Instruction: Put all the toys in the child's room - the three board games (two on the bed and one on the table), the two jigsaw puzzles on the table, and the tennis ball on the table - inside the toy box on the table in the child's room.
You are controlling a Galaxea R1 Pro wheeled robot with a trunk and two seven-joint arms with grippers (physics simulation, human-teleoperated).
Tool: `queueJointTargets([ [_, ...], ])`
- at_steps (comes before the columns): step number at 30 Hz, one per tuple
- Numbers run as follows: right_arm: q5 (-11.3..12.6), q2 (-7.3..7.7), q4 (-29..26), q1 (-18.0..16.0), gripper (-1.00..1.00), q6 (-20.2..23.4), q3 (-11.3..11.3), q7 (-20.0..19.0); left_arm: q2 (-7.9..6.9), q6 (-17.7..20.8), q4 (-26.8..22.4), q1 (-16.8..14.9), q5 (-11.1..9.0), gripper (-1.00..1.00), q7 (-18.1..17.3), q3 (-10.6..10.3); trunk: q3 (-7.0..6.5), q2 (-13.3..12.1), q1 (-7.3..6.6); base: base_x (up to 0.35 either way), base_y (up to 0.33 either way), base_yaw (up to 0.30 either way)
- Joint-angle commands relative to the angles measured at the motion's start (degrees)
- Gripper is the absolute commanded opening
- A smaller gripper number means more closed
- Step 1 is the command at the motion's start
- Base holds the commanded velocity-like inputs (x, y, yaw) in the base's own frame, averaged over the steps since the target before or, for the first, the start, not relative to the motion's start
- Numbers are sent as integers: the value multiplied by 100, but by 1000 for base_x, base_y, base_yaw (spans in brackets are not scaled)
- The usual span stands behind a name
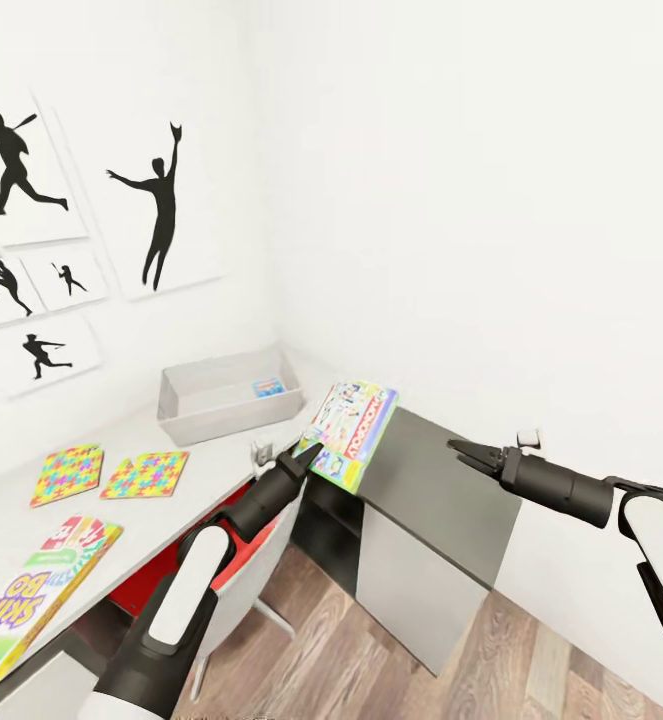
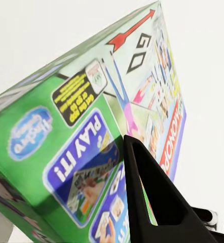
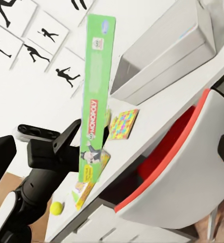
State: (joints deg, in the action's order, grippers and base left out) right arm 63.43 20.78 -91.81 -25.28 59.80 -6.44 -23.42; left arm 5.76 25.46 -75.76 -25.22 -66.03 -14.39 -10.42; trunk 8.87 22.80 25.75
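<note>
My left claw (image 1: 306, 457) pinches the stiff, light Monopoly box (image 1: 351, 430) by one corner edge, so it may swing.

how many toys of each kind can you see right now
Board games: 3: Monopoly box in the left gripper, Skip-Bo box on the table, small blue box in the toy box
Jigsaw puzzles: 2
Tennis ball: 1
Total: 6
</note>
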Motion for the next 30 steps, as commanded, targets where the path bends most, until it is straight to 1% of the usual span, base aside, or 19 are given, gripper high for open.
queueJointTargets([
  [1, -60, 0, 0, -2, 100, 20, -10, -59, 7, 30, -1, -3, -39, -100, -22, 6, 12, 12, 3, 0, 0, 268],
  [7, -69, -8, 4, 5, 100, 20, -4, -56, 28, 17, -4, 5, -43, -100, -66, 5, 12, 12, 3, 0, 0, 162],
  [15, -108, -38, 5, 7, 100, 20, 3, -46, 70, -86, 3, 8, -19, -100, -60, -16, 12, 12, 3, 0, 0, 44],
  [19, -144, -333, 5, 6, 100, 20, 4, 9, 109, -203, 7, 5, 21, -100, -25, -195, 12, 12, 3, 0, 0, 9],
  [21, -193, -489, 5, 6, 100, 20, 0, 150, 115, -269, 14, 3, 30, -100, -10, -263, 12, 12, 3, 0, 0, 5],
  [23, -246, -609, 3, 6, 100, 9, -5, 360, 121, -325, 30, -3, 36, -100, 16, -327, 12, 12, 3, 0, 0, 3],
  [25, -280, -689, -6, 6, 100, -21, -7, 558, 127, -374, 55, -8, 40, -100, 56, -395, 12, 12, 3, 0, 0, 2],
  [26, -280, -689, -6, 6, 100, -21, -7, 558, 127, -374, 55, -8, 40, -100, 56, -395, 12, 12, 3, 0, 0, 2],
  [30, -316, -773, -34, 8, 100, -52, -12, 772, 132, -514, 91, -18, 44, -100, 156, -536, 12, 12, 3, 0, 0, 1],
])
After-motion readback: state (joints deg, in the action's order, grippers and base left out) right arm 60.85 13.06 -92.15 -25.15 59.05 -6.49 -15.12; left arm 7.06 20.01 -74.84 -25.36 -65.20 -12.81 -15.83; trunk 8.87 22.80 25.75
